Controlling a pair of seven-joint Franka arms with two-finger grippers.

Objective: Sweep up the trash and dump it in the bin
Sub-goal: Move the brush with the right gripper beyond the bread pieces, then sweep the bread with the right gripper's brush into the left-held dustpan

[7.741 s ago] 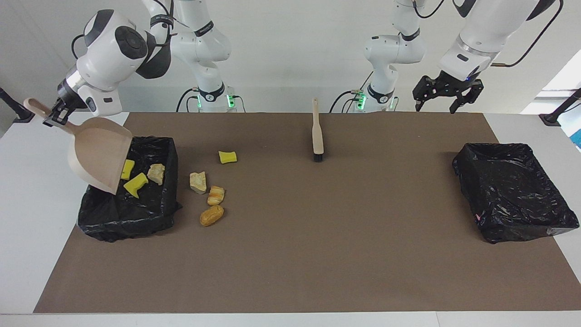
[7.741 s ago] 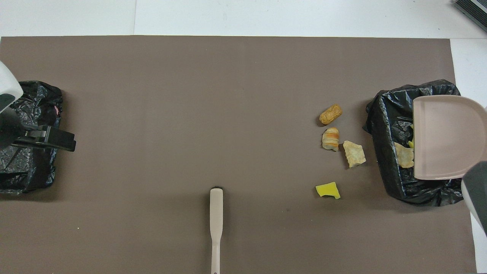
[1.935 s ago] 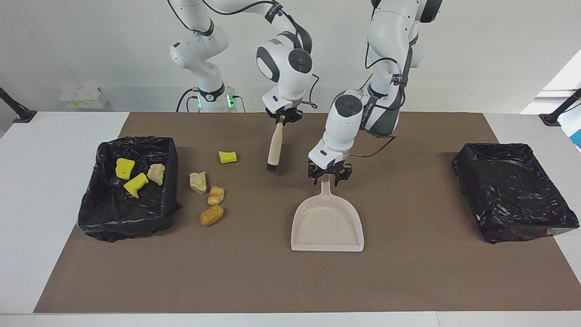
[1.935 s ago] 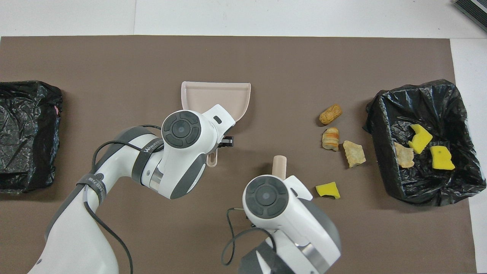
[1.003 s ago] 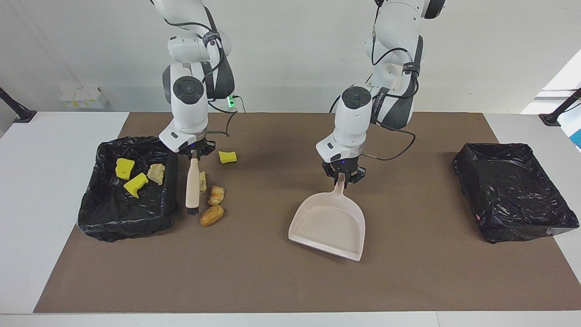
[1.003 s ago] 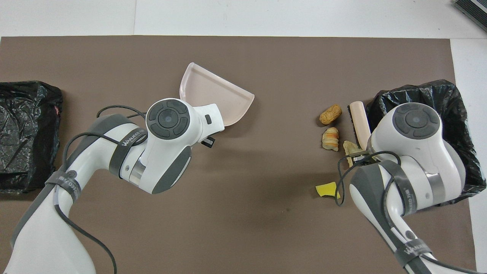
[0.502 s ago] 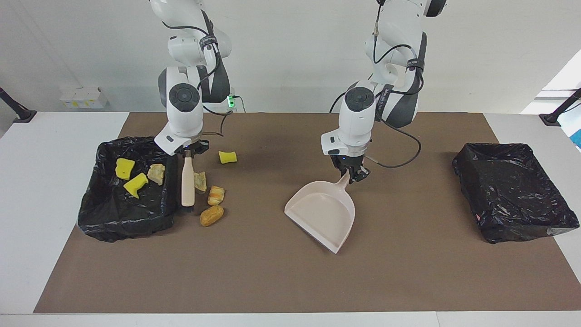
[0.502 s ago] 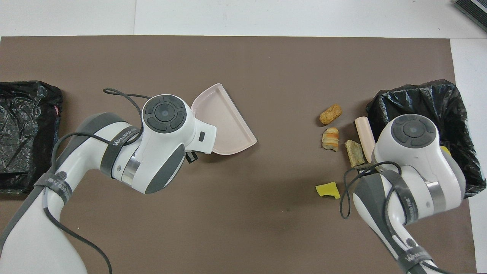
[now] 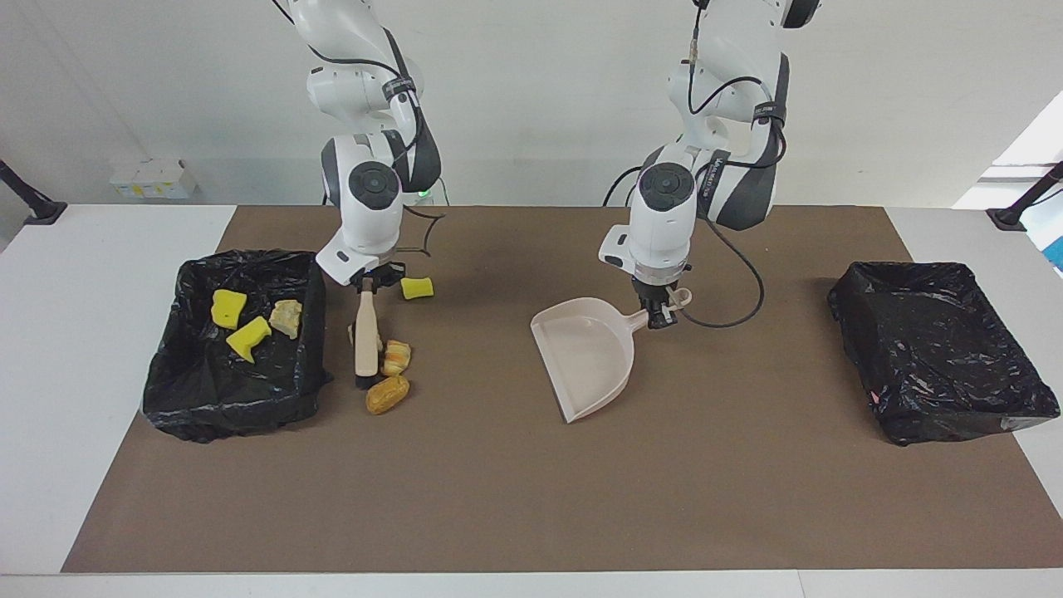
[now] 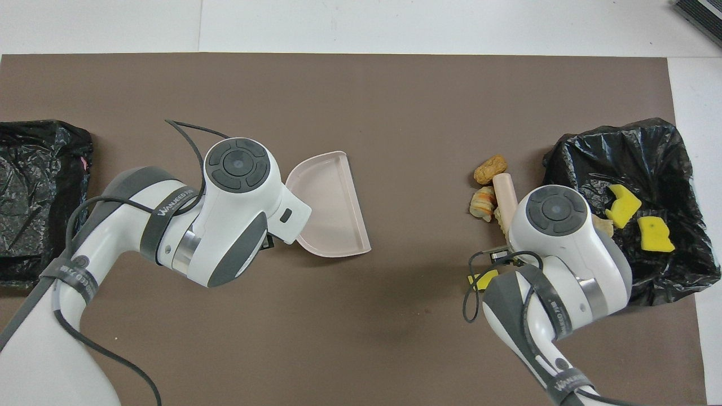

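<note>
The right gripper [image 9: 366, 285] is clamped on the brush [image 9: 364, 340] among four loose scraps [image 9: 387, 395] beside the filled bin [image 9: 309, 320]. The left gripper [image 9: 660, 314] is closed on the dustpan [image 9: 588, 353] mid-table. The scraps look light and likely to roll, better swept than pinched. The overhead view hides both grips.

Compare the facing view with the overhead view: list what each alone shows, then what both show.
Facing view only: the left gripper shut on the dustpan handle, the right gripper shut on the brush, and the whole yellow sponge chunk on the mat.
Overhead view only: the dark ridged object in the top right corner.
Both: dustpan, brush, pastry pieces, both lined bins.
</note>
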